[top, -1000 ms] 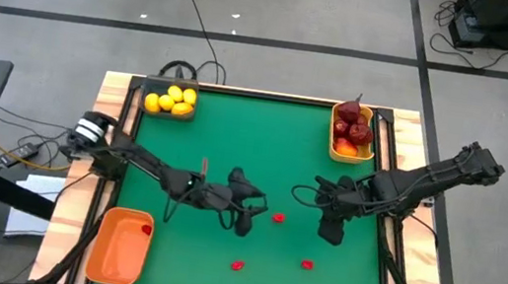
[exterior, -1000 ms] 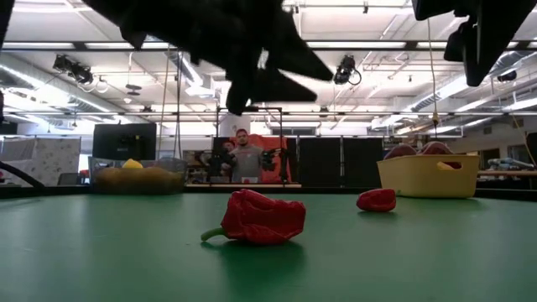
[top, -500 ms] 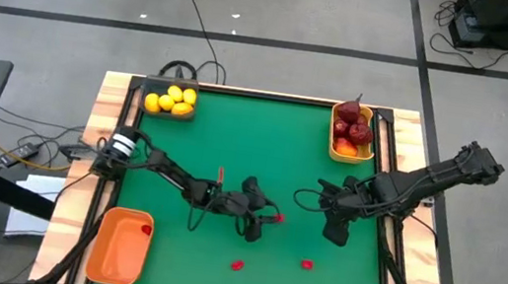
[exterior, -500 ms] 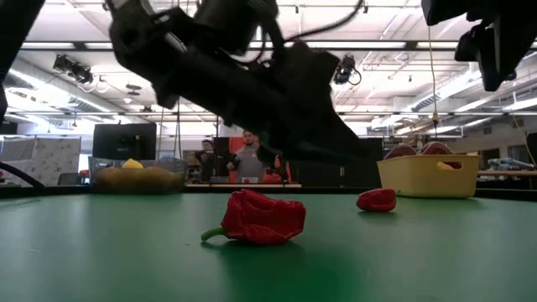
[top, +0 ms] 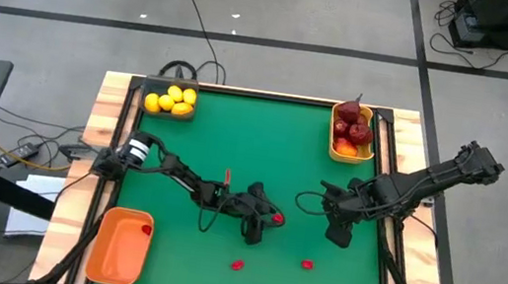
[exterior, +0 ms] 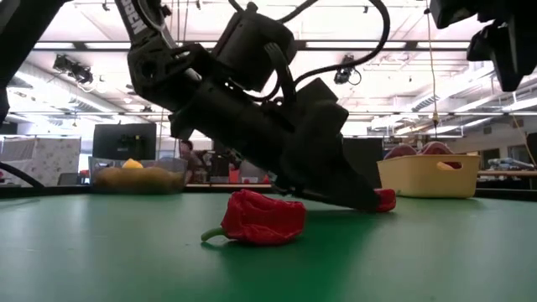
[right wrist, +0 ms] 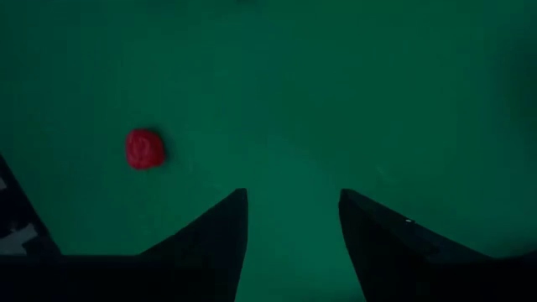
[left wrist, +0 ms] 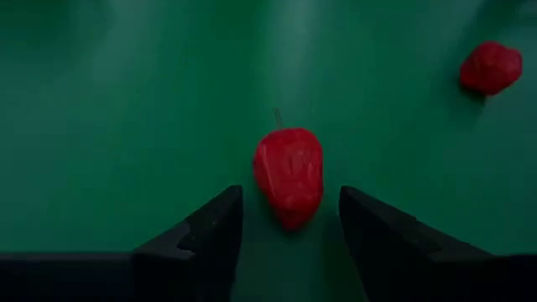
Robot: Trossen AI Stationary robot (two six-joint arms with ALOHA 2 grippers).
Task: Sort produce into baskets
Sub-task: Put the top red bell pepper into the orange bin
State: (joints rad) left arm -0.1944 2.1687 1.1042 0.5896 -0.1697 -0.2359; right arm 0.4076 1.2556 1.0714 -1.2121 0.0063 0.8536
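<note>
My left gripper [top: 264, 215] is low over the middle of the table and open. A small red pepper-like piece [left wrist: 289, 172] lies on the green mat, its near end between the two fingertips [left wrist: 220, 216], with a gap on each side. The low view shows this gripper slanting down onto that piece [exterior: 384, 200]. My right gripper [top: 335, 235] hangs open above the mat on the right, holding nothing. Lemons fill the dark grey basket [top: 169, 100]. Apples fill the yellow basket [top: 352, 133]. The orange basket [top: 120, 246] holds one red piece [top: 144, 230].
Two more red pieces lie on the mat near the front edge, one [top: 238, 265] at the middle and one [top: 306, 265] to its right; the right wrist view shows a red piece [right wrist: 144, 148]. Wooden rails frame the mat. People stand in the room behind.
My left gripper has come down from well above the mat and gone toward the table's right, tipping and rolling as it went. Its fingers now stand on either side of the red piece at mid table. The piece has not moved.
</note>
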